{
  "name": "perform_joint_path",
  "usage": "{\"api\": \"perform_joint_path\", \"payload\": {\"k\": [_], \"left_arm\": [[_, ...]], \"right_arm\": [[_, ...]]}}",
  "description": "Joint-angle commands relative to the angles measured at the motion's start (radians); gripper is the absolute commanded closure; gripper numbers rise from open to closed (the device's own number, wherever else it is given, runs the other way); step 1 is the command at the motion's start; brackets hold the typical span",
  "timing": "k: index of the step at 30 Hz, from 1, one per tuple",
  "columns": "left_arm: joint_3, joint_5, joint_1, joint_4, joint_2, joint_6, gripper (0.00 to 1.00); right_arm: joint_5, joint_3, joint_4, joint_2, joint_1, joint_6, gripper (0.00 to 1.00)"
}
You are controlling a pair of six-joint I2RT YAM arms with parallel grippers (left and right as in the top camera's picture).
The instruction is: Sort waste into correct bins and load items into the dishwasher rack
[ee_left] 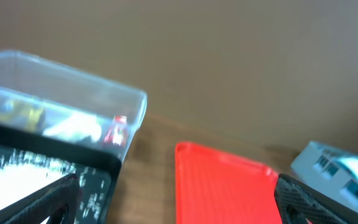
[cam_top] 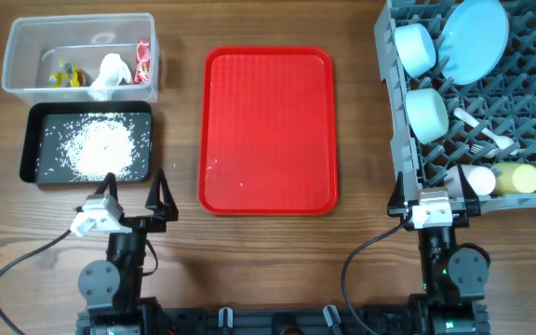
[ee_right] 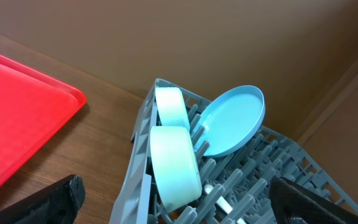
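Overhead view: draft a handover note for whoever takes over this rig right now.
Left gripper and right gripper: both open, holding nothing.
Clear tub holds tissue, scraps and wrapper; black tray holds the rice grains.
Rack holds plate, two bowls, pink cup, yellow cup and white cutlery.
Done: sorting and loading look complete; red tray carries none of them.
Left: apparently nothing.
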Motion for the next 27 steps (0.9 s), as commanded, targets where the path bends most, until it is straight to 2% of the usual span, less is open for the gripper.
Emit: {"api": "perform_joint_path", "payload": {"k": [1,4,27], "left_arm": [[-0.019,-0.036,0.008,-0.027,-0.011,0.002,0.0],[-0.019,-0.051,0.008,-0.101,-0.011,0.002,0.0],[-0.019,-0.054,0.008,-0.093,-0.009,0.002,0.0]], "right_arm": [[-0.012,-0.001,0.003,-0.005,0.004,-0.003,0.0],[-0.012,-0.001,0.003,-0.005,0.004,-0.003,0.0],[-0.012,-0.001,0.003,-0.005,0.004,-0.003,0.0]]}}
